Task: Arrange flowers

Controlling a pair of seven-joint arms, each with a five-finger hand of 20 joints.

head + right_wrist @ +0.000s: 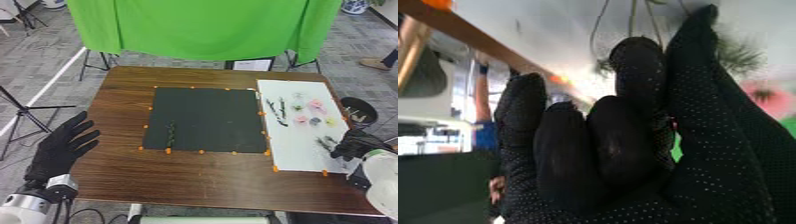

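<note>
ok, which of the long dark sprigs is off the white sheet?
The one lying alone on the black mat, toward its near left corner; the other two lie close together on the white sheet.

You are facing a wooden table (213,182) with visible grain and a smooth, low-sheen finish. Note the matt black mat (209,120) at left and smooth white sheet (298,137) at right. The green curtain (204,30) beyond is matt cloth; the right hand (354,144) wears dotted, textured fabric.
</note>
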